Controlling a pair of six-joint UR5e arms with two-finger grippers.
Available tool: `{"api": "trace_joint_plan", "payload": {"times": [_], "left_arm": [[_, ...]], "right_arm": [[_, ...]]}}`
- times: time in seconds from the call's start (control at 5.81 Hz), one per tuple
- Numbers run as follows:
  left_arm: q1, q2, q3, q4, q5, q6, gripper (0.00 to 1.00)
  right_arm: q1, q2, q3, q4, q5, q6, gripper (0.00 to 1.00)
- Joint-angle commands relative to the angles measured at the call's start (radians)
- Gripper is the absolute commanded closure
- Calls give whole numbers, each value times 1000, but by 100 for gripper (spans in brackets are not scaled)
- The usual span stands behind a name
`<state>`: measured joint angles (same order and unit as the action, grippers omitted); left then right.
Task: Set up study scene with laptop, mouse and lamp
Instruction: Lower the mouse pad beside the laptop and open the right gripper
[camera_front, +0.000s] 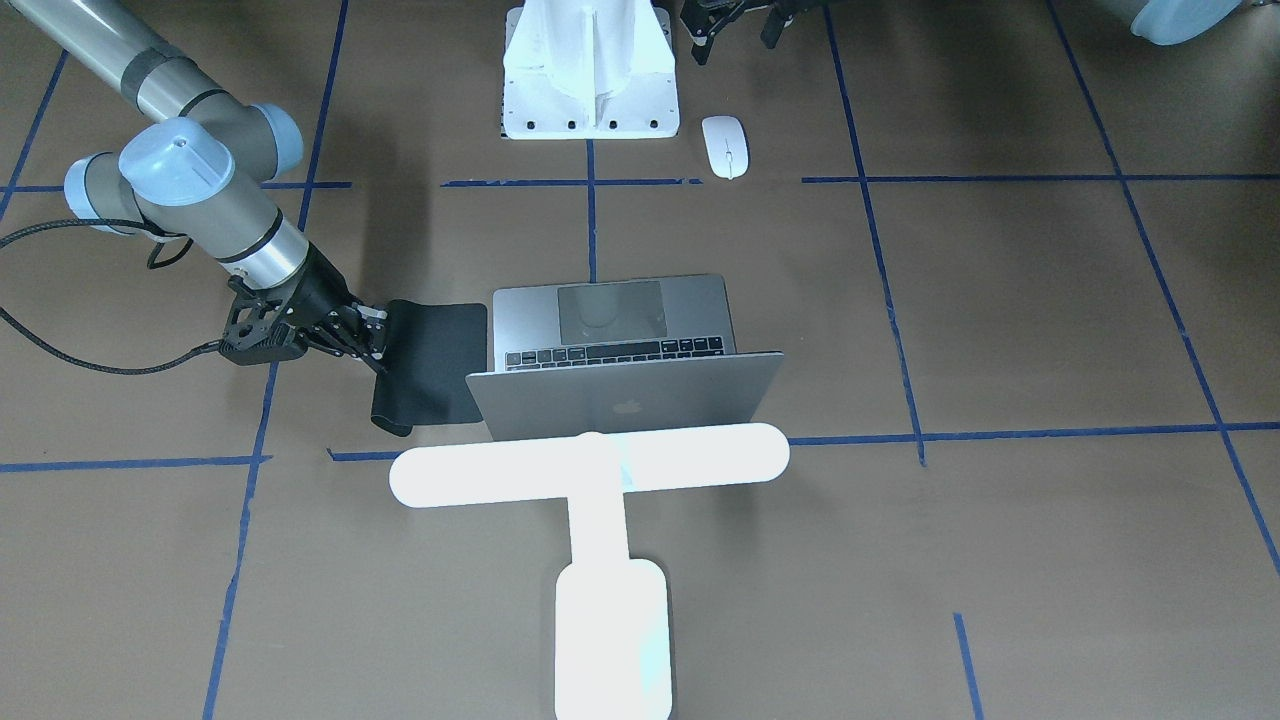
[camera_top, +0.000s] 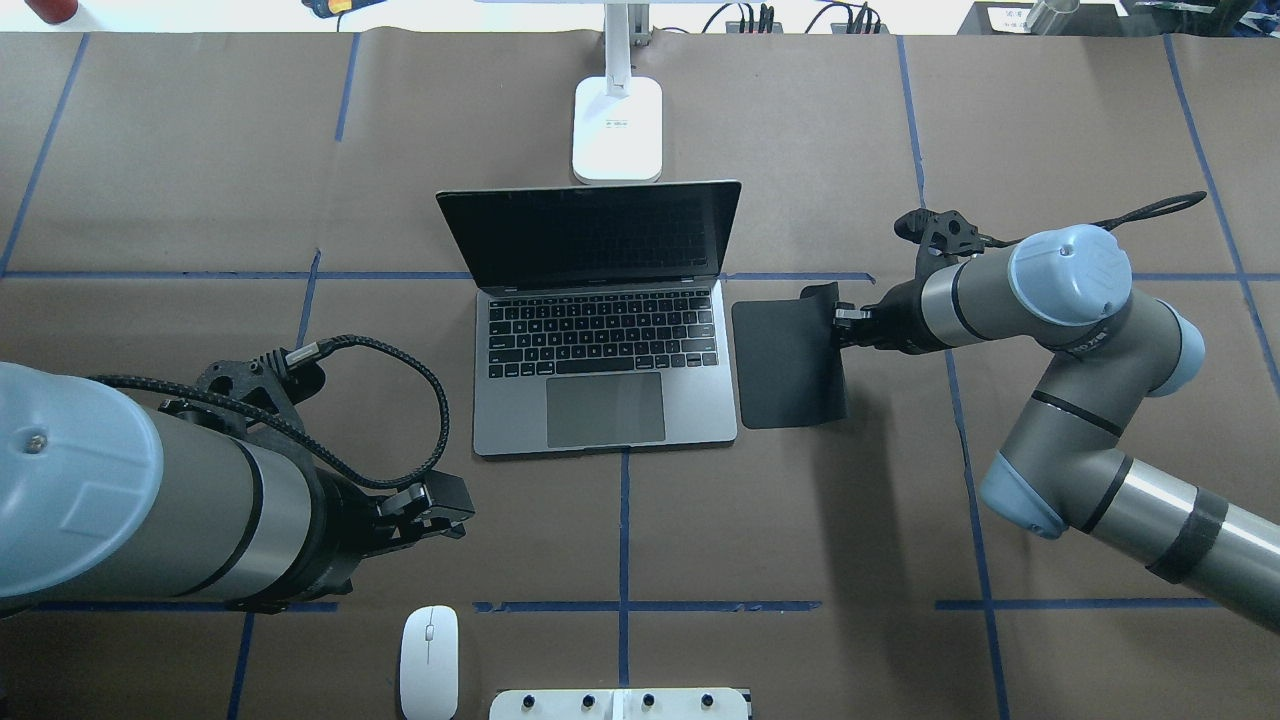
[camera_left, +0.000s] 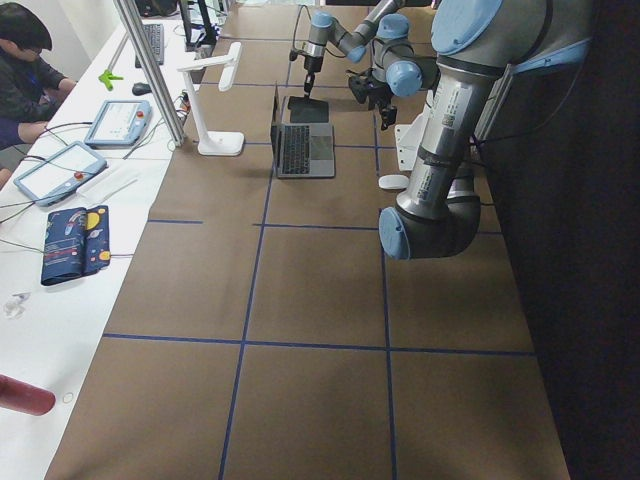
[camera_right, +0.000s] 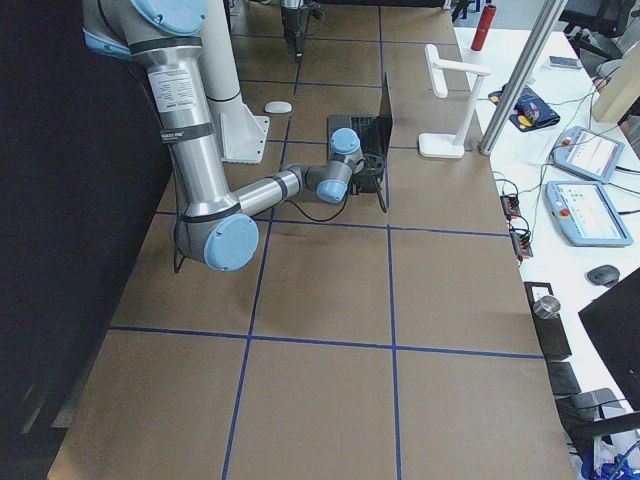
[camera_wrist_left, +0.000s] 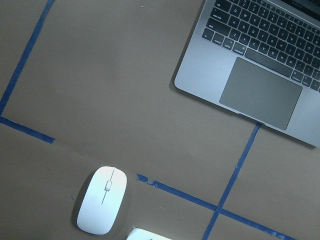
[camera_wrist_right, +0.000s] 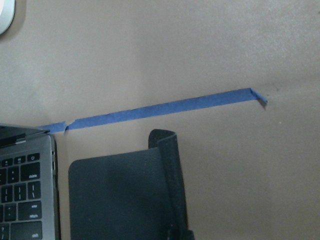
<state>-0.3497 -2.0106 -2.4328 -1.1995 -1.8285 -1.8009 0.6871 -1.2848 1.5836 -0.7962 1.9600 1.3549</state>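
Likely light and slippery, the mouse (camera_top: 429, 648) lies near-left on the desk (camera_top: 200, 150) by the seemingly parted left pincer (camera_front: 736, 42), best pinched across its sides, while the right pincer (camera_top: 838, 322) clamps the black pad (camera_top: 785, 365) by its edge.

Silver-grey laptop (camera_top: 604, 408) (black keys (camera_top: 603, 335)), white mouse (camera_top: 429, 662) and lamp (camera_front: 598, 530) — black pad (camera_top: 785, 365).

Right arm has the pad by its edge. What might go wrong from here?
The black pad, its outer edge curled up in the right gripper, lies close beside the laptop; sliding it inward may shove the laptop. The mouse sits beside the white pedestal, so the left gripper has little room there.
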Motion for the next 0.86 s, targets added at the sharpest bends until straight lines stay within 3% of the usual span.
{"api": "trace_joint_plan", "payload": {"times": [0.0, 0.34, 0.69], "left_arm": [[0, 3, 3, 0, 0, 2, 0], [17, 48, 11, -2, 2, 20, 0], [141, 100, 17, -5, 35, 145, 0]], "right_arm": [[11, 1, 2, 0, 31, 3, 2], [121, -25, 24, -3, 162, 0, 0], [189, -83, 35, -6, 201, -43, 0]]}}
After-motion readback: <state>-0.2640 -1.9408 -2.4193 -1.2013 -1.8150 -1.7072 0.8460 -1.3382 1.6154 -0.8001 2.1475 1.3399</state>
